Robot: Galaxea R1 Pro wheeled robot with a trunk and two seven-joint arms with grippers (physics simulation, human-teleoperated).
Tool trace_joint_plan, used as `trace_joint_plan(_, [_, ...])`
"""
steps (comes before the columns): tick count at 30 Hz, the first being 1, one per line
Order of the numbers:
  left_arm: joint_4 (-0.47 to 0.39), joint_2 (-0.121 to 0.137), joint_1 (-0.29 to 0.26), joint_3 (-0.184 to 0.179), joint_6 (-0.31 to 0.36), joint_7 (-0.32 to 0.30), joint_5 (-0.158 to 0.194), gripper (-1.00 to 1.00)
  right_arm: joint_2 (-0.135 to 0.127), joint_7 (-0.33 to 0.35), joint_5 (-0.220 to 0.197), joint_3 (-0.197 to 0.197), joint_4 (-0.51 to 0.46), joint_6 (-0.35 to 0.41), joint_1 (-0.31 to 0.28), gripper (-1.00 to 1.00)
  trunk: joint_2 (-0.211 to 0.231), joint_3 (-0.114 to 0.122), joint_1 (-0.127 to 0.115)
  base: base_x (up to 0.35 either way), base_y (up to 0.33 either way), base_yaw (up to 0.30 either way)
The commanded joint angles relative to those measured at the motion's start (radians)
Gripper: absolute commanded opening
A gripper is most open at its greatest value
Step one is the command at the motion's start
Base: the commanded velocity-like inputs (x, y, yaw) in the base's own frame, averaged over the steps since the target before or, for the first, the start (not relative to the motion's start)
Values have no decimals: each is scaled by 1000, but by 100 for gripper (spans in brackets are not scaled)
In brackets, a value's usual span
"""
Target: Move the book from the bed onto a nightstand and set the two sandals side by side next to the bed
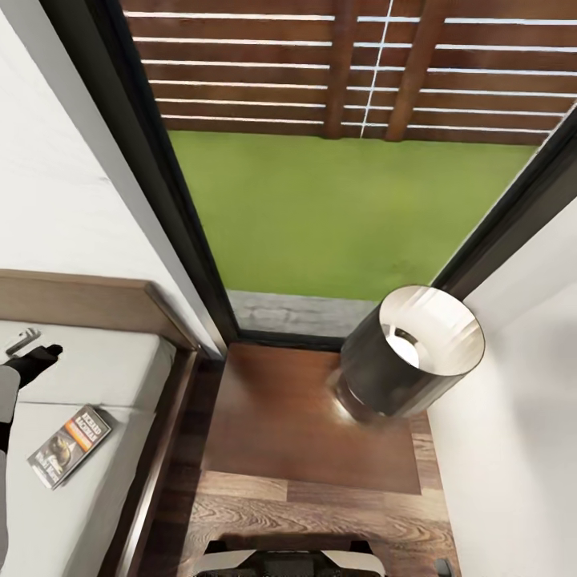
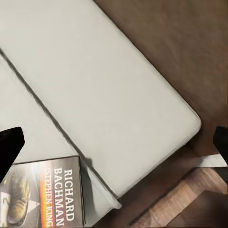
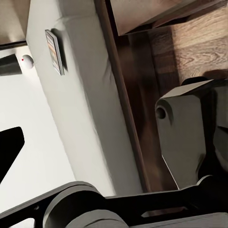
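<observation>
- Grey mattress of the bed (image 1: 104, 377) fills your head view's left side, with the dark wooden headboard (image 1: 72, 300) behind it and the frame rail along its right edge.
- Your left gripper (image 1: 32, 357) hangs over the mattress near the headboard; in the left wrist view its dark fingertips (image 2: 9, 147) sit far apart at the two picture edges, so it is spread open and holds nothing.
- Just nearer to you than that gripper, the book (image 1: 70, 445) lies flat on the mattress, cover up, with its orange band and white lettering showing. The left wrist view shows it (image 2: 45, 194) close beside one fingertip, not touched.
- Right of the bed, the nightstand (image 1: 288, 425) shows its glossy brown top, set against the dark-framed window (image 1: 344, 200) with grass and a slatted fence beyond.
- On the nightstand's far right corner stands a lamp (image 1: 413, 353) with a dark cylindrical shade.
- Your right gripper: one dark fingertip (image 3: 9, 152) shows in the right wrist view, and you cannot tell from it whether the gripper is open or closed.
- That same view shows the book (image 3: 55, 51) lying on the mattress edge.
</observation>
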Motion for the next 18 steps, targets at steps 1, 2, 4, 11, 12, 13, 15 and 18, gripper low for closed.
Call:
trace_joint_plan(1, [17, 5, -2, -1, -15, 9, 11, 100, -1, 4, -10, 9, 0, 10, 0, 100, -2, -3, 1, 85, 0, 0])
trace_joint_plan(2, [26, 6, -2, -1, -26, 9, 11, 100, -1, 4, -10, 9, 0, 10, 0, 100, -2, -4, 1, 68, 0, 0])
trace_joint_plan(4, [80, 10, -4, -1, -81, 10, 11, 100, -1, 6, -10, 8, -1, 10, 0, 100, -2, -8, 1, 33, 0, 0])
trace_joint_plan(11, [211, 8, -4, -1, -281, 14, 7, 100, -1, 7, -10, 9, 0, 10, -1, 100, -2, -19, 1, 5, 0, 0])
trace_joint_plan(12, [212, 8, -4, -1, -285, 14, 7, 100, -1, 6, -10, 9, 0, 10, -1, 100, -2, -20, 1, 0, 0, 0])
trace_joint_plan(13, [213, 8, -4, -1, -292, 15, 7, 100, -1, 6, -10, 9, 0, 10, 0, 100, -2, -22, 1, 0, 0, 0])
trace_joint_plan(15, [216, 8, -4, 0, -298, 15, 7, 100, -1, 5, -10, 9, -1, 10, 0, 100, -2, -23, 1, 0, 0, 0])
trace_joint_plan(18, [217, 7, -4, 0, -302, 13, 8, 100, -1, 5, -10, 8, 0, 10, 0, 100, -2, -24, 1, 0, 0, 0])
